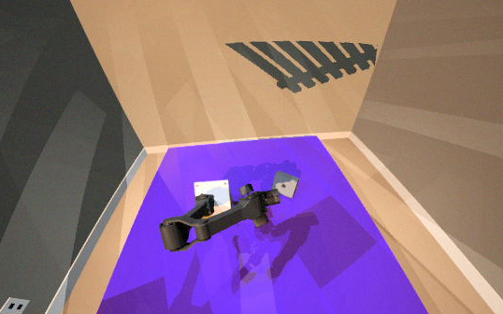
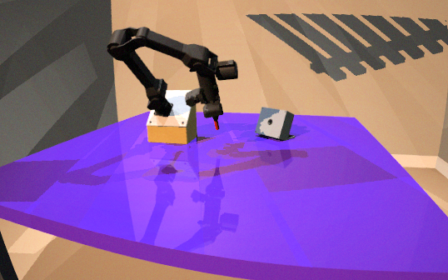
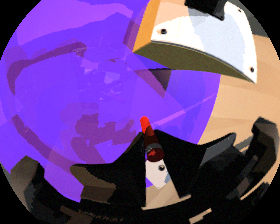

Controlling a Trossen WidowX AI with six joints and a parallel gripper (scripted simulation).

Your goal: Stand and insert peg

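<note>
Peg: clamped between the fingers of the tool, pointing down over the desk, well apart from the sloped panel

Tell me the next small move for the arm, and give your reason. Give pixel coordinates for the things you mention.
Probably swing the gripper (image 2: pixel 216 117) (image 3: pixel 148 133) toward the sloped panel (image 2: pixel 285 125) (image 1: pixel 293 188) while tilting the peg (image 2: pixel 216 125) (image 3: pixel 144 123) to match its hole (image 2: pixel 270 122) (image 1: pixel 283 186). The peg is gripped above the table (image 2: pixel 242 217), pointing mostly downward, and the hole's face, leaning back, lies some way off.
</note>
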